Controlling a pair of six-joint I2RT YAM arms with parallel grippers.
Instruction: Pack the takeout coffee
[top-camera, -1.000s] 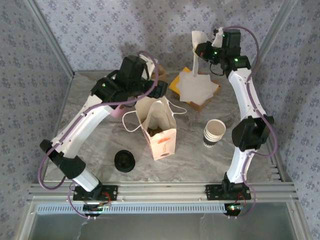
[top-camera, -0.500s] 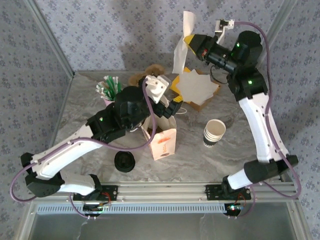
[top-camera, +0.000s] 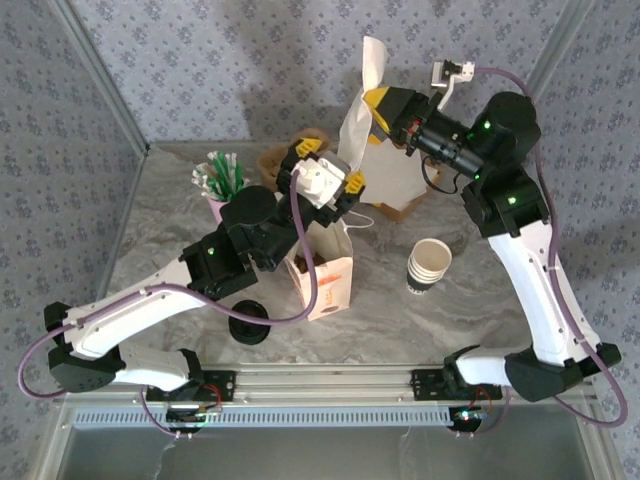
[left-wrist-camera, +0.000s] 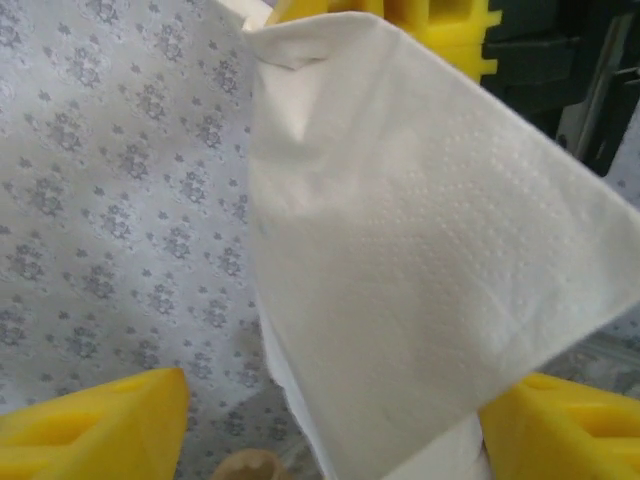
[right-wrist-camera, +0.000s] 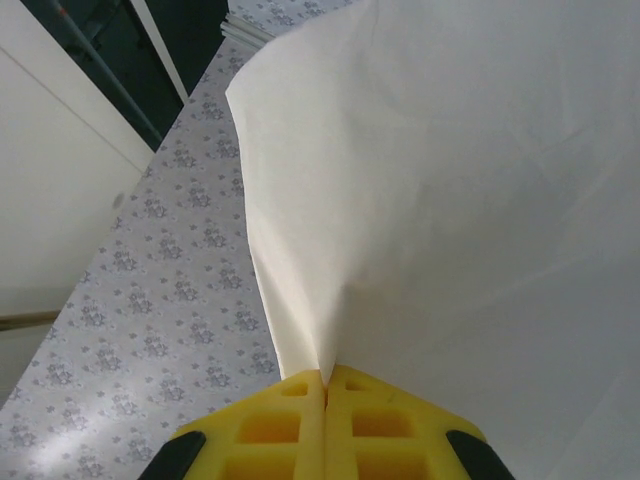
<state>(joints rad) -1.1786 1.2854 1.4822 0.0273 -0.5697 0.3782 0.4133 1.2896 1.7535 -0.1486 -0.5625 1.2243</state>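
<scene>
A white napkin (top-camera: 362, 115) hangs in the air over the back of the table, pinched partway down by my right gripper (top-camera: 385, 108), which is shut on it (right-wrist-camera: 325, 378). My left gripper (top-camera: 330, 164) is raised above the white paper bag (top-camera: 330, 285). It is open, its yellow fingers (left-wrist-camera: 100, 425) standing either side of the napkin's (left-wrist-camera: 400, 260) lower part. The right-hand finger is at the napkin's edge and the left-hand one is well apart from it. The takeout coffee is hidden; my left arm covers the bag's mouth.
A stack of lidless paper cups (top-camera: 430, 265) stands right of the bag. Black lids (top-camera: 248, 322) sit at the front left. Straws in a pink holder (top-camera: 220, 180) and a brown item (top-camera: 275, 160) are at the back left. The napkin box (top-camera: 405, 195) lies behind the hanging napkin.
My left arm has risen from the bag to the napkin, and its jaws have narrowed. My right gripper has carried the napkin up and to the left.
</scene>
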